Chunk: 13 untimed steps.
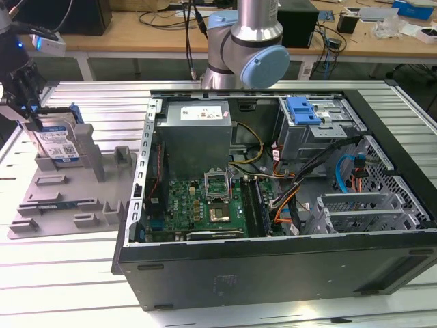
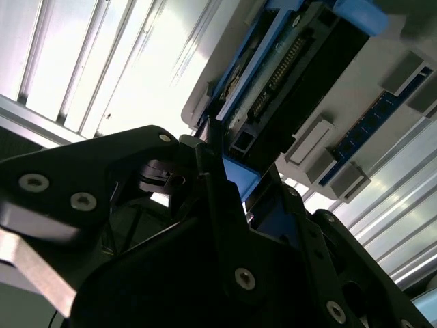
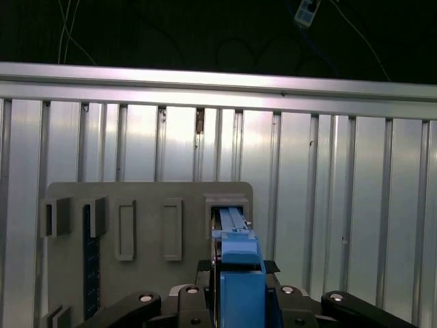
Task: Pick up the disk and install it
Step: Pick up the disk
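Observation:
The disk [image 1: 60, 143], a silver drive with a white-and-blue label and a blue carrier frame, stands on edge in a slot of the grey holder plate [image 1: 61, 198] at the exterior view's left. My gripper [image 1: 31, 115] is on its upper edge, at the end toward the exterior view's left. In the first wrist view the black fingers [image 3: 208, 268] press against both sides of the disk's [image 3: 239, 263] blue frame. In the second wrist view the gripper [image 2: 229, 171] is closed on the disk's [image 2: 273, 75] blue end, with its connector edge showing beyond.
An open computer case [image 1: 273, 273] lies right of the holder plate, with a power-supply box [image 1: 194, 133], a motherboard [image 1: 205, 201] and a grey drive cage with a blue latch [image 1: 304, 113]. The arm's base [image 1: 249, 48] stands behind the case. Ribbed metal table [image 3: 328, 205] surrounds the plate.

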### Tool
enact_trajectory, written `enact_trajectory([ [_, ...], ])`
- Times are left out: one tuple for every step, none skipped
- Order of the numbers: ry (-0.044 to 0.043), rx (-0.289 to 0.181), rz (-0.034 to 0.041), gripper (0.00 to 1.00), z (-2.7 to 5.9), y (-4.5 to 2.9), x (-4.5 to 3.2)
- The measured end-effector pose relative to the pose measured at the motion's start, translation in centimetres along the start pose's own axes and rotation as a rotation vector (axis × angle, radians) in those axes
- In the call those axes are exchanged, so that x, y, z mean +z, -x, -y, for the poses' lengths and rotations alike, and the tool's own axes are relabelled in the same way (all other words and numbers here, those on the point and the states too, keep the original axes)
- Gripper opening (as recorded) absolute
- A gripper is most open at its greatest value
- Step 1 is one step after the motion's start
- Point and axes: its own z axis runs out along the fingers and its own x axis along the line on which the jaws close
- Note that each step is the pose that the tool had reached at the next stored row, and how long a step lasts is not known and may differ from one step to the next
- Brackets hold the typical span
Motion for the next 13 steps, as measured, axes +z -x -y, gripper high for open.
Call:
enact_trajectory([
  [-0.0002,0.0,0.0,0.37,0.0,0.0,-0.13],
  [0.0,0.0,-0.0001,0.37,0.01,0.0,-0.33],
  [-0.0001,0.0,0.0,0.37,0.0,0.0,-0.57],
  [0.0,0.0,0.0001,0.37,0.0,0.01,-0.95],
  [-0.0001,0.0,0.0001,0.37,-0.01,0.01,-1.54],
  [0.0,0.0,0.0,0.37,-0.01,0.01,-1.94],
  [0.0,0.0,0.0001,0.37,-0.02,0.01,-2.22],
  [0.0,0.0,0.0,0.37,-0.02,0.01,-2.88],
  [0.0,0.0,0.0,0.37,-0.03,0.02,-3.47],
  [0.0001,0.0,0.0,0.37,-0.04,0.02,-3.91],
  [0.0,0.0,0.0,0.37,-0.04,0.02,-4.22],
  [0.0,0.0,0.0,0.37,-0.05,0.02,-4.59],
  [0.0,0.0,0.0,0.37,-0.05,0.02,-4.97],
])
